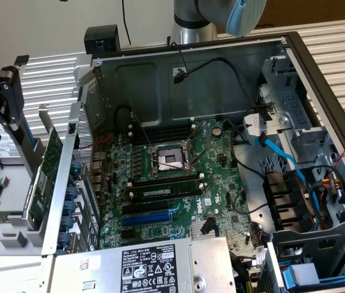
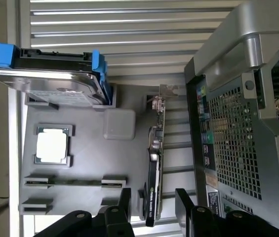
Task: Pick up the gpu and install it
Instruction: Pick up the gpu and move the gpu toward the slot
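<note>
Hand [image 2: 153, 192] spread wide, one finger [image 2: 125, 200] either side of the near end of the gpu [image 2: 155, 148]; neither pad seen touching it. Gpu stands on edge in its slot of the grey tray [image 2: 87, 158], bracket end away from the hand, just beside the case's perforated rear wall [image 2: 228, 143]. Not yet lifted. Blue slot [image 1: 148, 217] on the motherboard [image 1: 221, 183] has no card in it.

Risks (judged, not seen): fingers closing on the fan shroud rather than the board could slip, or tilt the card in its slot. A skewed lift could catch the bracket on the tray or scrape the case wall, which is very near.

Count: gpu, one; CPU [image 2: 53, 146], one; drive [image 2: 55, 86] in blue carrier, one; fingers, two.
</note>
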`<state>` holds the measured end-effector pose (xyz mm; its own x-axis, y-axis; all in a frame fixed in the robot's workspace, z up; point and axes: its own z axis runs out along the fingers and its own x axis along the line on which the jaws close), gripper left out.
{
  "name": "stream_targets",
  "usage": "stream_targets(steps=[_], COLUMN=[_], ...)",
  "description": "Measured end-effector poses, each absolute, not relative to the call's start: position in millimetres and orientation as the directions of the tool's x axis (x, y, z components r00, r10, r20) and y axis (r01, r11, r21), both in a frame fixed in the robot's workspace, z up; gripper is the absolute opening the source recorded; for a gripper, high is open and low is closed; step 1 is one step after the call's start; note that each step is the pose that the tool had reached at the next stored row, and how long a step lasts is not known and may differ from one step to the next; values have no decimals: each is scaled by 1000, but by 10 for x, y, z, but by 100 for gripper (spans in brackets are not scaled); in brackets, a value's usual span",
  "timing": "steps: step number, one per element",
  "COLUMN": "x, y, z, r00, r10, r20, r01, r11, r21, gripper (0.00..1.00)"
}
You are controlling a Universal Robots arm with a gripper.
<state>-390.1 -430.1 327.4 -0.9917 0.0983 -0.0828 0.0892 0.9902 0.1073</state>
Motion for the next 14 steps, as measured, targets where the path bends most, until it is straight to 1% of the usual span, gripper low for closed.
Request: stream_targets(steps=[14], x=[-3880], y=[-4329], z=[3055], r00=[-984], r10=[153], r20=[-89], r01=[142], r11=[983], r21=[120], gripper=[48])
